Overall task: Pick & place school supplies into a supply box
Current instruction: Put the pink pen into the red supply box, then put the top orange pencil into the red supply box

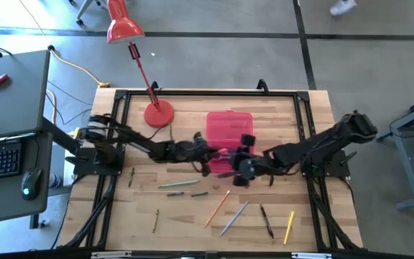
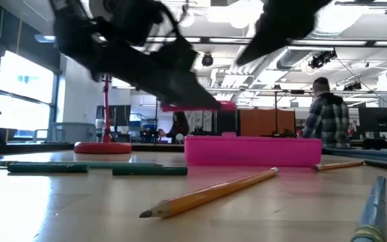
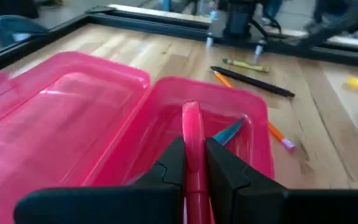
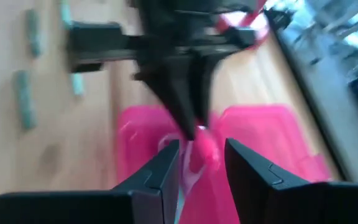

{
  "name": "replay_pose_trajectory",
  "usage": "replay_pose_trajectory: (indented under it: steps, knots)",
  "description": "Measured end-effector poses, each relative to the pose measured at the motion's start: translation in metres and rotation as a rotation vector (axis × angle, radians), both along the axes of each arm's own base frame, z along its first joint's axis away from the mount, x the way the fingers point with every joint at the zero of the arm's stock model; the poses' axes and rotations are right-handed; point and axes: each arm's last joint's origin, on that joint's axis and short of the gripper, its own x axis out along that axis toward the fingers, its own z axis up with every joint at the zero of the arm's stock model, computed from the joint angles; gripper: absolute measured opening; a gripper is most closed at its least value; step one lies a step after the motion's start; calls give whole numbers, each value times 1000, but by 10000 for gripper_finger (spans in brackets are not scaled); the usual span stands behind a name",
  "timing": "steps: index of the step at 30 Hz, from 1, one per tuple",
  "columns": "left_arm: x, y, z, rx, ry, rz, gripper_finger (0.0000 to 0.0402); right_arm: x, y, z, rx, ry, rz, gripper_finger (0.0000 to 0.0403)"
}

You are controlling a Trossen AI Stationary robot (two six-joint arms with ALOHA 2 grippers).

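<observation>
Pinching a pink pen (image 3: 191,134) over the open supply box (image 3: 73,118), left hand (image 3: 191,163); right hand (image 4: 201,163) open, empty.

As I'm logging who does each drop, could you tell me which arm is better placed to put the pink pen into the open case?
The left. Its hand is shut on the pink pen, right above the open pink case. The right hand is open beside it, holding nothing, so it would probably need a handover first.

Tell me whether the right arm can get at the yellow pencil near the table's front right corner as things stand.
Probably yes. The yellow pencil lies alone on bare wood on the right arm's side, nothing over it. The right gripper is open above the pink box and would have to swing back.
</observation>
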Motion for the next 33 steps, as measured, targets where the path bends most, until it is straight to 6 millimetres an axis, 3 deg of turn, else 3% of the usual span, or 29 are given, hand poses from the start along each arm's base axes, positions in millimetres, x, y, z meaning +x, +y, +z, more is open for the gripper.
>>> replay_pose_trajectory:
  steps: [3,11,16,23,28,33]
  knots:
    - [30,9,8,9,-20,-81,71,-19,7,6,52,63,42,105]
    - [91,17,-12,-26,117,-84,73,-51,29,4,116,259,231,105]
    - [102,19,-30,-56,221,-59,73,-65,42,-18,139,343,353,105]
    - [105,20,-23,-12,203,-46,91,-71,49,-59,256,265,526,105]
    - [108,23,-18,17,203,-62,143,-72,38,-87,229,109,581,105]
    - [111,26,-14,18,202,-52,183,-82,17,-115,213,122,518,105]
